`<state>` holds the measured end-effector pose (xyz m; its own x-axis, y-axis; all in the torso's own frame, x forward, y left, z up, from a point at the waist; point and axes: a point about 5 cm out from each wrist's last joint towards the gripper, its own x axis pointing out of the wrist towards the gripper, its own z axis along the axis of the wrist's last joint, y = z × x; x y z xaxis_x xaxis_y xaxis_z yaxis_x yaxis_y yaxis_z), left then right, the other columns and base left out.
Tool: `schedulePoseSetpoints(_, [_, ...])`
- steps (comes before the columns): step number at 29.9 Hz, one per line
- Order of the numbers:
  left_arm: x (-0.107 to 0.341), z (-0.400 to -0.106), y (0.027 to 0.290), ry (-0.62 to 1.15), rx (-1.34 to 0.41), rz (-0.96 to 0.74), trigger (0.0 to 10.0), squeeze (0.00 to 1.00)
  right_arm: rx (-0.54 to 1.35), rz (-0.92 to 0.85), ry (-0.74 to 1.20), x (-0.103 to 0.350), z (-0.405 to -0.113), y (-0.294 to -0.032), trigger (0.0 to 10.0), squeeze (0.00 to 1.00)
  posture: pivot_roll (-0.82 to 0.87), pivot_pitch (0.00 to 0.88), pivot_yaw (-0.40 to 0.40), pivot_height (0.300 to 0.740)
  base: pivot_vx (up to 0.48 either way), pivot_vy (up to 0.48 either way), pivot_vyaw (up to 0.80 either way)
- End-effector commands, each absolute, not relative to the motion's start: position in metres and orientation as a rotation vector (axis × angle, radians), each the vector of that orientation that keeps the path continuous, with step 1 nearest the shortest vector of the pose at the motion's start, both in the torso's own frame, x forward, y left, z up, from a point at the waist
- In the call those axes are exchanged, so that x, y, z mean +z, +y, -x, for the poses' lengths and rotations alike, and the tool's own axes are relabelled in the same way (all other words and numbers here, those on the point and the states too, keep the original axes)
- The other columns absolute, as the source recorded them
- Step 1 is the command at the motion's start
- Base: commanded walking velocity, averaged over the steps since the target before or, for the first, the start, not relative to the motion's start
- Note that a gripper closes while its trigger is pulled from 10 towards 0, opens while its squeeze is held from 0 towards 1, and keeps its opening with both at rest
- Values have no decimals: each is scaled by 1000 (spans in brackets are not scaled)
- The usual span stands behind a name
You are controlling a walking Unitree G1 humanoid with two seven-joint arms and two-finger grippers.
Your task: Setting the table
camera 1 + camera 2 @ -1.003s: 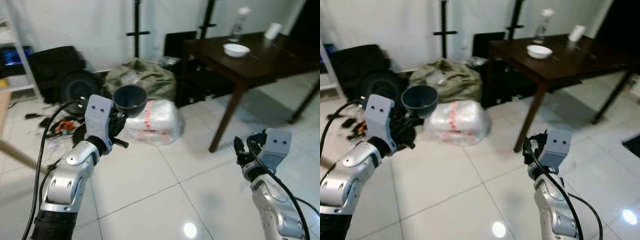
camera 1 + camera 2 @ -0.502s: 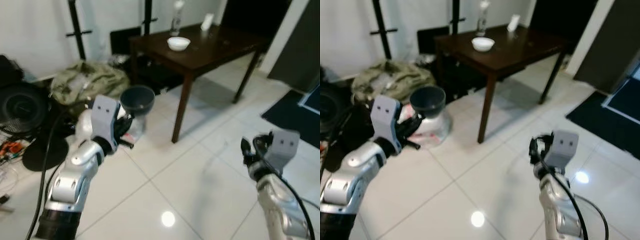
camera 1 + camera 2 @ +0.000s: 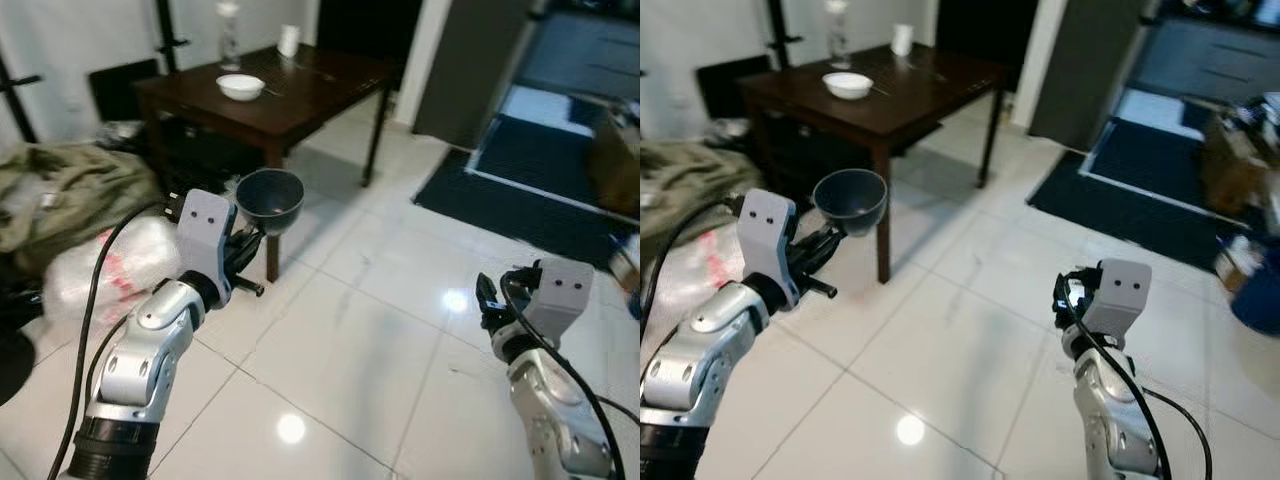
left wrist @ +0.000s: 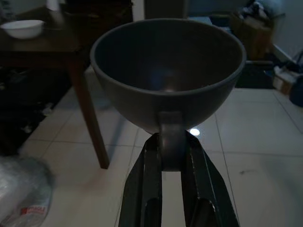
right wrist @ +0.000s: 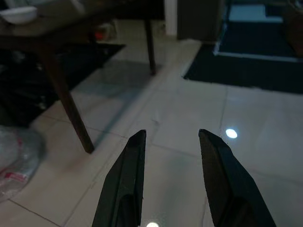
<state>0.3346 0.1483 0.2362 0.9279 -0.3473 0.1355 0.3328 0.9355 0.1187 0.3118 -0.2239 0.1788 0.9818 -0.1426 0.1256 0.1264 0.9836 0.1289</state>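
the left gripper (image 4: 173, 151) clamps the handle of a dark grey bowl (image 3: 270, 197), its black fingers (image 4: 142, 184) pressed on either side, and holds the bowl upright in the air, mouth up, above the white tiled floor (image 3: 350, 340). the right gripper (image 5: 170, 156) hangs apart over the tiles with its fingers spread and nothing between them. beyond the bowl stands a dark wooden table (image 3: 300, 95) carrying a white bowl (image 3: 241, 87), a clear bottle (image 3: 229, 22) and a white cup (image 3: 289, 40). a dark mat (image 3: 540, 195) lies further right.
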Motion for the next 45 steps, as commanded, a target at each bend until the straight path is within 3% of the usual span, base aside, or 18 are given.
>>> schedulePoseSetpoints(1, [237,-334,147,-166,-355,-94,10000,0,-150,-115,-120,175,-310,-227,10000,0,34,89,34,740,0,0,-800])
schedulePoseSetpoints(20, [240,-334,148,-211,-324,-105,10000,0,-138,-126,-111,172,-311,-224,10000,0,33,87,39,740,58,0,-788])
schedulePoseSetpoints(22, [222,-333,160,-177,-220,-155,10000,0,-30,-107,-85,163,-313,-200,10000,0,38,87,36,740,480,0,0])
schedulePoseSetpoints(24, [222,-333,160,-177,-220,-155,10000,0,-30,-107,-85,163,-313,-200,10000,0,38,87,36,740,480,0,0])
schedulePoseSetpoints(26, [193,-325,180,-107,-93,-210,10000,0,97,-71,-76,156,-314,-172,10000,0,62,85,14,740,480,0,0])
schedulePoseSetpoints(35, [141,-285,209,-24,93,-269,10000,0,326,-43,-52,144,-313,-129,10000,0,125,81,-65,740,480,0,0])
schedulePoseSetpoints(45, [143,-274,172,-106,-14,-277,10000,0,368,-78,-15,132,-309,-120,10000,0,139,97,-63,740,480,0,0])
